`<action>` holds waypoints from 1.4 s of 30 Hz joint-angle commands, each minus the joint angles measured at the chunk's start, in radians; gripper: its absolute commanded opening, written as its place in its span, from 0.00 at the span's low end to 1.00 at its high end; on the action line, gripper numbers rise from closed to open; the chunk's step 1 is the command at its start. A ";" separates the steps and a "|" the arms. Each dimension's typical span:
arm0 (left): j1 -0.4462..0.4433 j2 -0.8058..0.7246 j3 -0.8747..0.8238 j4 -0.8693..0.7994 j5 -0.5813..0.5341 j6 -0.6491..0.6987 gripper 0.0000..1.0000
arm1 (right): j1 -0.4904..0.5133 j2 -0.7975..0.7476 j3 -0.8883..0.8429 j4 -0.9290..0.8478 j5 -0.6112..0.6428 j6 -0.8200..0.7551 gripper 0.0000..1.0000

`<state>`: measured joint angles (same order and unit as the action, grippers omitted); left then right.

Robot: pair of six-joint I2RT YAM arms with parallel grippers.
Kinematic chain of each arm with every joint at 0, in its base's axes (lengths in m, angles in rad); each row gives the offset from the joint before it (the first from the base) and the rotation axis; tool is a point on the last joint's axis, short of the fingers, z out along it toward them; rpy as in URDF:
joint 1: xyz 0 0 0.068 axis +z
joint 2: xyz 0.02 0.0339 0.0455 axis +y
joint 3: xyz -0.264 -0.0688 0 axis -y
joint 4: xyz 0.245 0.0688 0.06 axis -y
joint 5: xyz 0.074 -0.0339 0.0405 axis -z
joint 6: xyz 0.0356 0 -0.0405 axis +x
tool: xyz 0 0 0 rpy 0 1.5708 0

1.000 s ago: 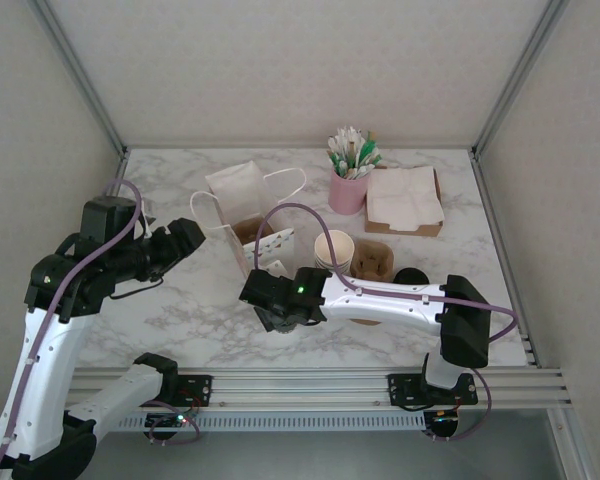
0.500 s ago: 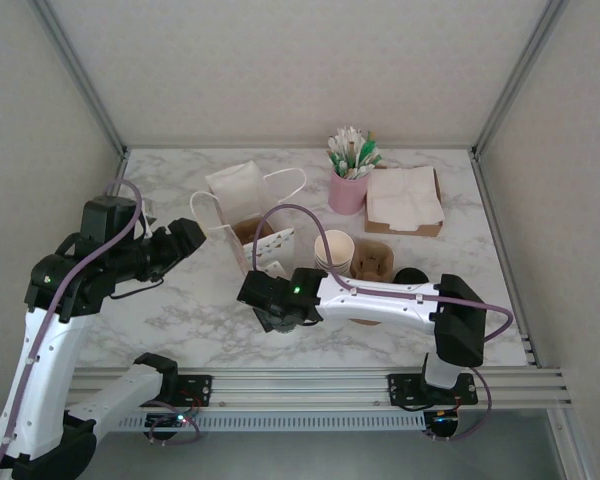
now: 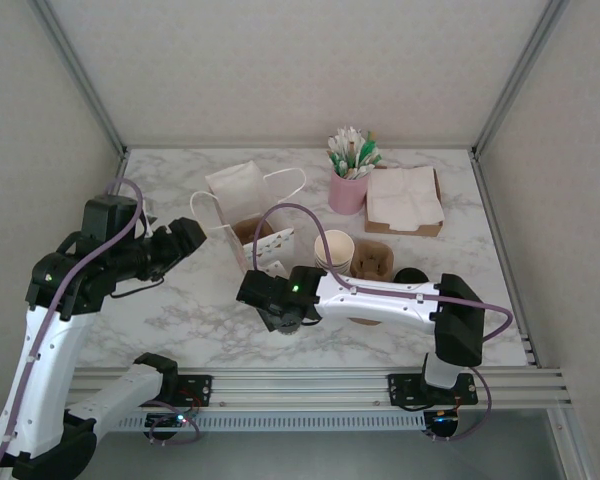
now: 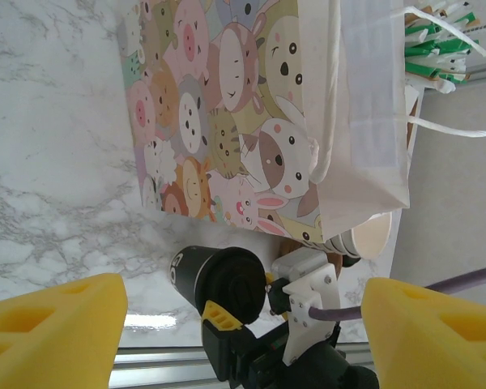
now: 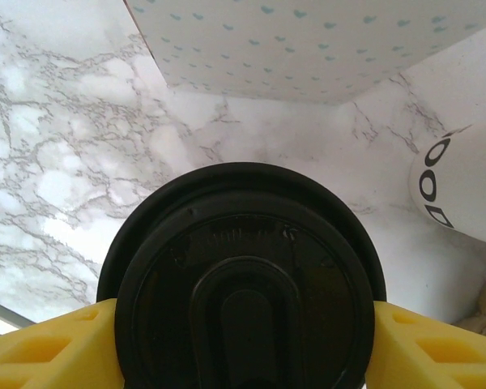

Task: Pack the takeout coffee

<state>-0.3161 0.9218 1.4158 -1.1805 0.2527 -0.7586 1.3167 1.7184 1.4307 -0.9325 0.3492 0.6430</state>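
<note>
The takeout coffee (image 5: 243,275) is a small cup under a round black lid, standing on the marble just in front of the paper bag (image 3: 245,215). My right gripper (image 5: 243,340) is over it, a yellow finger pressed against each side of the lid. From the left wrist view the cup (image 4: 190,271) looks dark, with the right gripper's yellow finger (image 4: 215,316) against its rim. From above, the right gripper (image 3: 283,305) covers most of the cup. My left gripper (image 3: 185,240) hangs open left of the bag, nothing between its fingers (image 4: 53,324).
The bag's side has a cartoon animal print (image 4: 227,105). A stack of cream cups (image 3: 334,250) and a brown carrier (image 3: 373,262) stand right of the gripper, with a loose black lid (image 3: 410,276) beyond. A pink holder of sticks (image 3: 348,190) and a napkin box (image 3: 405,200) sit at the back.
The right gripper has stayed in place and its fingers have come in against the lid. The left arm has stayed still.
</note>
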 commanded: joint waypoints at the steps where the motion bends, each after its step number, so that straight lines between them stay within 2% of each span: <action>1: 0.007 0.013 0.070 -0.016 -0.034 0.026 0.77 | 0.035 -0.080 0.062 -0.100 0.052 0.029 0.68; 9: 0.011 0.126 0.257 -0.030 -0.193 0.092 0.81 | 0.123 -0.238 0.183 -0.253 0.120 0.071 0.66; 11: 0.019 0.176 0.301 -0.020 -0.205 0.105 0.81 | 0.134 -0.267 0.227 -0.273 0.132 0.076 0.65; 16: 0.058 0.341 0.406 0.028 -0.169 0.119 0.78 | 0.145 -0.312 0.348 -0.280 0.163 0.043 0.64; 20: 0.106 0.508 0.521 0.044 -0.113 0.143 0.67 | 0.144 -0.325 0.458 -0.262 0.216 -0.012 0.64; 24: 0.159 0.681 0.603 0.058 -0.060 0.167 0.66 | 0.137 -0.305 0.584 -0.247 0.305 -0.098 0.63; 28: 0.198 0.846 0.689 0.033 -0.046 0.200 0.62 | 0.064 -0.261 0.691 -0.217 0.299 -0.190 0.62; 36: 0.267 1.049 0.756 0.057 -0.001 0.251 0.60 | -0.141 -0.110 0.844 -0.209 0.117 -0.318 0.62; 42: 0.264 1.170 0.735 0.101 0.146 0.263 0.60 | -0.184 0.024 0.973 -0.257 0.046 -0.353 0.62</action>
<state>-0.0486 2.0357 2.1304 -1.1034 0.2928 -0.5274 1.1461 1.7096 2.3489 -1.1633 0.4576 0.3328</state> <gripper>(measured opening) 0.599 0.635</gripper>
